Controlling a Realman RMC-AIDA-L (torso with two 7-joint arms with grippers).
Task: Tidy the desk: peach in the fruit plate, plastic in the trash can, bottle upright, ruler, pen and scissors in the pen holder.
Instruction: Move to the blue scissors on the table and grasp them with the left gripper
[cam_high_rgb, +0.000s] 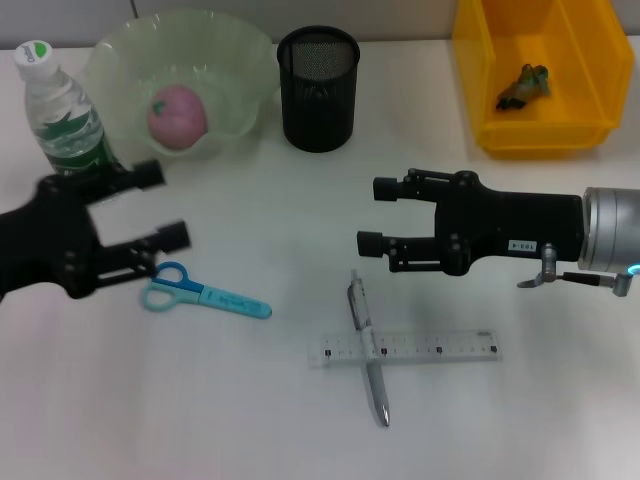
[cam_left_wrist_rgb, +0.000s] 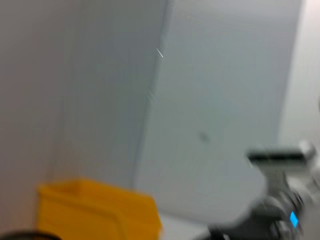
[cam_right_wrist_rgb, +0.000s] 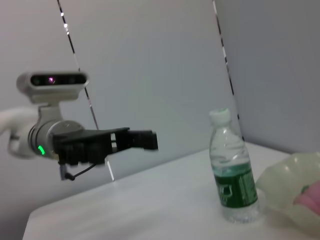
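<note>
Peach (cam_high_rgb: 177, 117) round, pink, in ruffled translucent fruit plate (cam_high_rgb: 240, 70) | clear bottle (cam_high_rgb: 62, 115) upright | mesh pen holder (cam_high_rgb: 318, 88) cylindrical | scissors (cam_high_rgb: 200, 292), pen (cam_high_rgb: 368, 350) across flat ruler (cam_high_rgb: 405, 348) on surface | my left gripper (cam_high_rgb: 165, 205) and right gripper (cam_high_rgb: 368, 215) at different heights, fingers wide, holding nothing

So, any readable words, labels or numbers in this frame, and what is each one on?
Right gripper body sticker: small characters, too small to read.
Bottle green label and cap mark: print blurred, unreadable.
Ruler: scale marks only, no legible digits.
Scissors handle: faint print, unreadable.
Nothing can be quoted with confidence.
</note>
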